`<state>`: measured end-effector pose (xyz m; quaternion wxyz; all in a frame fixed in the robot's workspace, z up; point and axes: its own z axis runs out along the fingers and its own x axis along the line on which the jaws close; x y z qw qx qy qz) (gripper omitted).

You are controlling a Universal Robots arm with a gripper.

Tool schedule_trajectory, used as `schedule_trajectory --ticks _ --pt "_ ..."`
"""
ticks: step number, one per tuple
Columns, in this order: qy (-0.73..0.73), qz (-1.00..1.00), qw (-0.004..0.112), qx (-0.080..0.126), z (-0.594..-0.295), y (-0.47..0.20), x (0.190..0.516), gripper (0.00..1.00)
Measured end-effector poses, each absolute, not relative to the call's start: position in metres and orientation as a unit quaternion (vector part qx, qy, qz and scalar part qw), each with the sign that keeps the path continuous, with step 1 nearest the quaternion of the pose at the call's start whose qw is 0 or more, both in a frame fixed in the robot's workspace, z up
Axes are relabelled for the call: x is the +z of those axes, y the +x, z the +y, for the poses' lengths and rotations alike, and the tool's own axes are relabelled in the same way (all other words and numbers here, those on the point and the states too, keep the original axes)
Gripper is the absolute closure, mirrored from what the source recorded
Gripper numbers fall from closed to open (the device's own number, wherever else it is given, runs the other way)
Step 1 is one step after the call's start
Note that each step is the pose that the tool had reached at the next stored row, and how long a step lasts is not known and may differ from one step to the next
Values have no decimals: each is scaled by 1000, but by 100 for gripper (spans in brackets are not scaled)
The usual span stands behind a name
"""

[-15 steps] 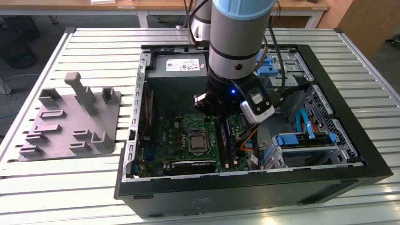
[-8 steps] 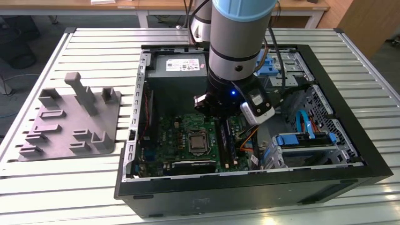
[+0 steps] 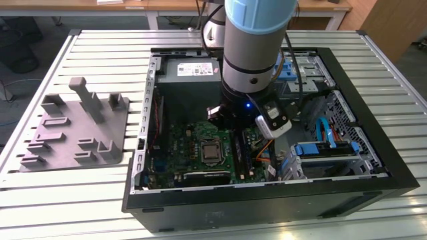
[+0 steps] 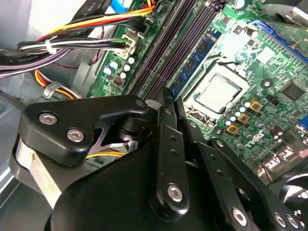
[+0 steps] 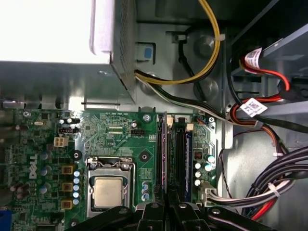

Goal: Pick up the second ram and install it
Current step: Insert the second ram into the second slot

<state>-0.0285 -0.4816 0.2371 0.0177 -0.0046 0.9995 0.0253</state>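
Where the slatted table reaches toward the exterior view's left, a grey moulded fixture with upright posts sits apart from the work. Next along stands the open computer case. The green motherboard lies flat on its floor, with the processor near the board's middle. The arm comes straight down into the case just to the exterior view's right of the processor, and its lower end hangs low over the bank of long black memory slots. In the first wrist view, the end effector has its dark fingers drawn close together. They look clenched on the second ram, a thin board seen edge-on that runs straight out from the fingertips. The contact itself is partly hidden, so this grasp is a judgement. The stick's long axis lies parallel to the slots, and it sits between the processor socket and another stick with a pale blue label, which is already seated a couple of slots over. The task's thing is therefore directly under the fingers, lined up along a slot rather than across it. How deep it sits cannot be told. Further toward the exterior view's right are the bundled cables and the drive cage with its blue fittings, all clear of the arm.
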Motion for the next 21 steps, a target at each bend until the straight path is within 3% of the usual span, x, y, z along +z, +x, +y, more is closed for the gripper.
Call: schedule_trajectory --ticks 21 --pt "18 999 18 21 -500 -29 220 86"
